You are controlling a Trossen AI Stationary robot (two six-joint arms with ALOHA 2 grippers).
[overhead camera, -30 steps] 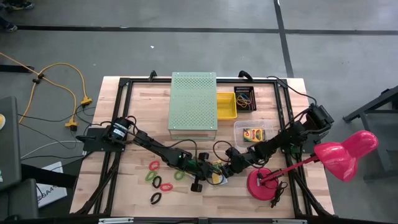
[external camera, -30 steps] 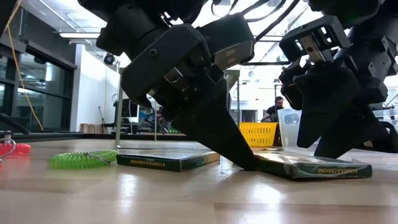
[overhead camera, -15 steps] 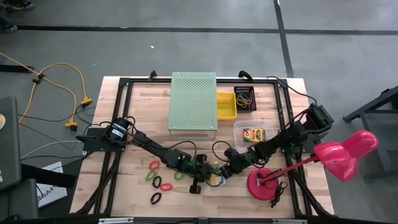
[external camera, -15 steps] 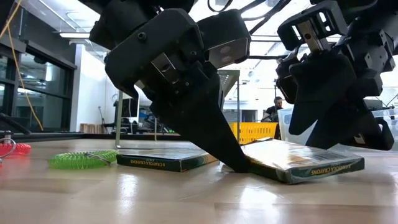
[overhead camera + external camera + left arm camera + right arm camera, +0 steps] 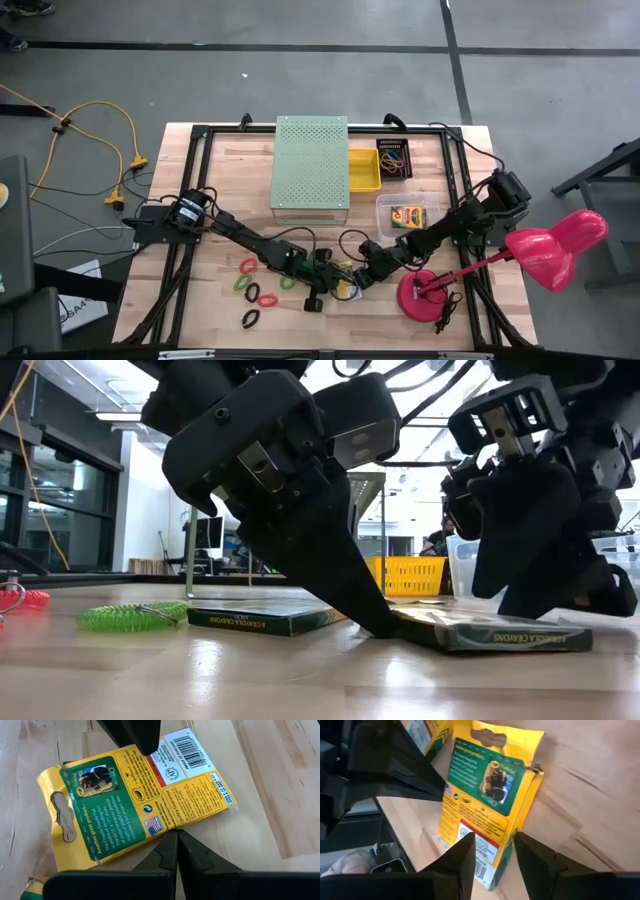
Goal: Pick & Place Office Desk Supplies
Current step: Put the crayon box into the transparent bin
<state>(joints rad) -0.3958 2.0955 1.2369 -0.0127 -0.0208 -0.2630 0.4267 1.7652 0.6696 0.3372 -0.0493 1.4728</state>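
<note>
Two grippers meet at one crayon box [image 5: 495, 632] on the near middle of the table [image 5: 220, 190], in front of the right arm. The left gripper [image 5: 375, 622] is fully closed and holds nothing; its tip presses against the box's left edge at table level. The right gripper [image 5: 492, 851] stands with fingers apart, one over the barcode end of the box and the other just past its long edge, without clamping it.

Step in hand, by judgement: pickup of this box, the left tip acting as a stop. The next move calls for the right fingers to open wider, then close across the box's narrow width before any lift.

The box lies flat, back panel up. Its long axis runs roughly along the right arm's reach, hang-tab end away from the right gripper.

A second box [image 5: 262, 618] lies farther left, beside a green band [image 5: 132, 616].
</note>
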